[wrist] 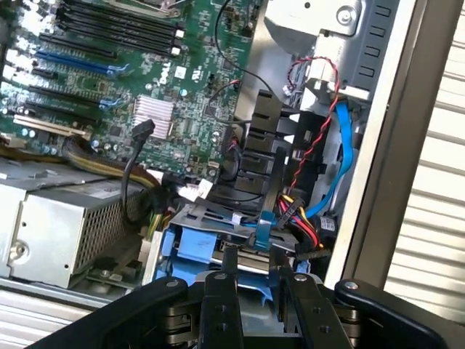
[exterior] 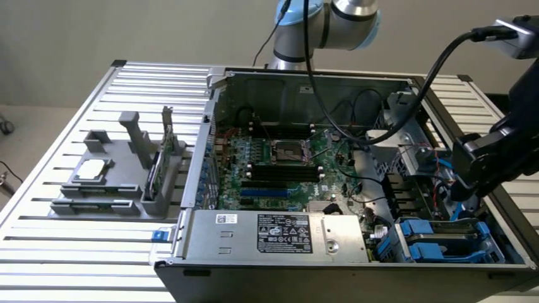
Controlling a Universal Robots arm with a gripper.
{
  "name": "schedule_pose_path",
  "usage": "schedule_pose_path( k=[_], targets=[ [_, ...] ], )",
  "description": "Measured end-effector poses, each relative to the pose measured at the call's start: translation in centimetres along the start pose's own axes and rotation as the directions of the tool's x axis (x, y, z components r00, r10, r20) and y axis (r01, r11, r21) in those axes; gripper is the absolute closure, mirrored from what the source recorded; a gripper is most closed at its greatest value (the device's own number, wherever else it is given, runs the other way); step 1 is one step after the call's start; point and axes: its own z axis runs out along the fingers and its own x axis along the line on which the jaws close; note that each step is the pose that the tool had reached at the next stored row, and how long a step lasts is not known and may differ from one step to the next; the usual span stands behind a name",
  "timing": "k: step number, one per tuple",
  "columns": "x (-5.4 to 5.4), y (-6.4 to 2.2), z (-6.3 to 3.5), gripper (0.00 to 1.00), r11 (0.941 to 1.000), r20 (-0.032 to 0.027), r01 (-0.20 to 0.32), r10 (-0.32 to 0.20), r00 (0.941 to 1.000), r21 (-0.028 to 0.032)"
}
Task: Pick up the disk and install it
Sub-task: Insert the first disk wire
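Note:
The disk point(wrist: 263, 234) is a blue-framed drive standing low in the drive bay at the near corner of the open computer case, on the exterior view's right, where its blue carrier point(exterior: 461, 230) shows. My gripper point(wrist: 254, 256) hangs straight over it, and its two black fingers point(wrist: 229, 270) are above the carrier's upper end, not closed on it. In the exterior view the gripper point(exterior: 463, 196) is just above the bay, beside the case's side wall. The drive's metal body is mostly hidden down in the bay.
Another blue carrier point(exterior: 421, 238) sits beside it in the bay. Red and blue cables point(wrist: 320, 163) run close by. The power supply point(exterior: 274, 233) and the motherboard point(exterior: 278, 164) lie toward the exterior view's left. A grey stand point(exterior: 110, 189) outside the case holds a chip point(exterior: 91, 168) and a green card point(exterior: 160, 165).

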Motion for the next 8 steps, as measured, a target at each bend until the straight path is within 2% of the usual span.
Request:
schedule_pose_path(
  k=[4,8],
  targets=[
    [0.0,-0.01,0.02,0.69,0.9976,0.0026,-0.069,0.069,0.9976,0.0007],
    [0.0,0.0,0.02,0.69,0.9919,0.0049,-0.127,0.127,0.9918,0.0012]
  ],
)
